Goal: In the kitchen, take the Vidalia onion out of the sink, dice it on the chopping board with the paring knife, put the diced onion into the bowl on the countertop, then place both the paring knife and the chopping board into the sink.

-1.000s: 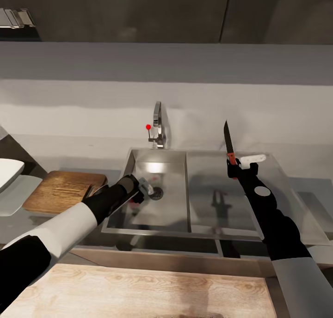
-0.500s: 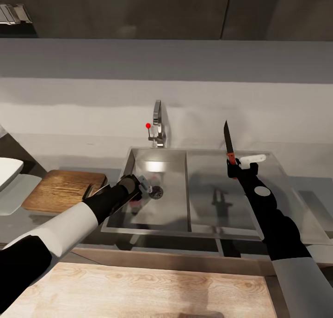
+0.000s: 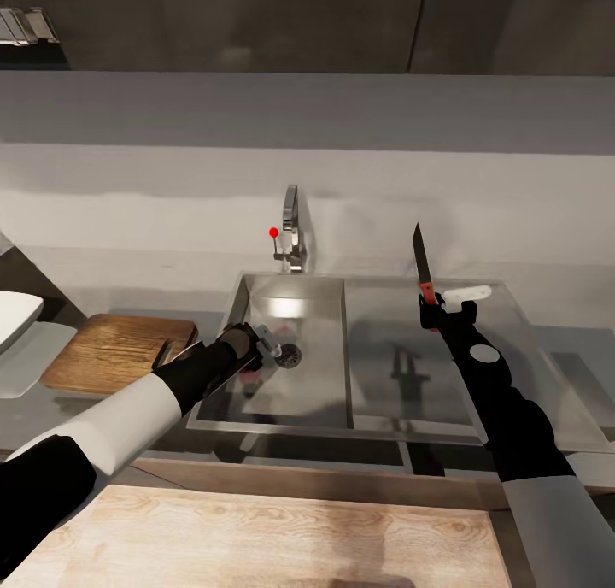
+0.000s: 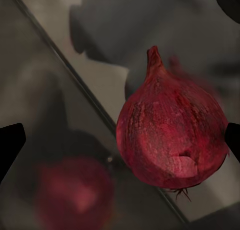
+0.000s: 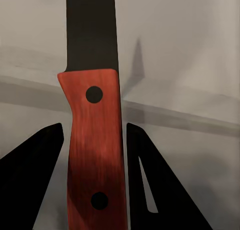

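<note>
Reaching from the lower left of the head view, our left arm slants into the sink [image 3: 329, 293], its hand [image 3: 256, 349] beside the drain and spread wide. The onion [image 4: 172, 135] lies between its fingertips [image 4: 11, 142], which stand apart from it. Our right arm rises from the lower right; the right hand [image 3: 437, 308] grips the paring knife [image 3: 422, 267] by its red handle, blade upright over the drainer. At middle left, the chopping board [image 3: 111, 353] rests on the tabletop [image 3: 564, 349] beside the bowl [image 3: 17, 319].
</note>
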You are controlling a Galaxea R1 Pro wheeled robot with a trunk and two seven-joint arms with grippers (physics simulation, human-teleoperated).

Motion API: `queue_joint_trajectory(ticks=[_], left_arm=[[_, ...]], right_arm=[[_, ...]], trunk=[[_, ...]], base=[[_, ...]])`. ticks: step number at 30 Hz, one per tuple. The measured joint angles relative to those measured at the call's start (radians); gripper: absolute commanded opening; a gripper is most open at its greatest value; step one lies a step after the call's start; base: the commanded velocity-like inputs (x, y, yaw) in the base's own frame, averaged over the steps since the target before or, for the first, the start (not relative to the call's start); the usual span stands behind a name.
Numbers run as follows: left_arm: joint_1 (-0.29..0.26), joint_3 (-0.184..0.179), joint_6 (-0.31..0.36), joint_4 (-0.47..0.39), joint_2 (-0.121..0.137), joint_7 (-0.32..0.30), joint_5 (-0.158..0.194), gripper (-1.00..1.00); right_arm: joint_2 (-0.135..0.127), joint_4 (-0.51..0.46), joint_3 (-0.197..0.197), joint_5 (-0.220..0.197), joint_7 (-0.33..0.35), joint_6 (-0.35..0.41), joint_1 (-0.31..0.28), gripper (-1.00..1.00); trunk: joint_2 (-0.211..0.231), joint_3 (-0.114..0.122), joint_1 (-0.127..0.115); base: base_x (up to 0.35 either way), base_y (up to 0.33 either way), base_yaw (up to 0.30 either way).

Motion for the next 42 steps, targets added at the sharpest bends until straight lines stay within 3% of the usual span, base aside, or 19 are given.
queue_joint_trajectory(ticks=[42], left_arm=[[0.0,-0.001,0.0,0.004,0.0,0.0,0.0,1.0]], right_arm=[[0.0,0.0,0.0,0.0,0.0,0.0,0.0,-1.0]], trunk=[[0.0,-0.028,0.0]], base=[[0.0,0.0,0.0]])
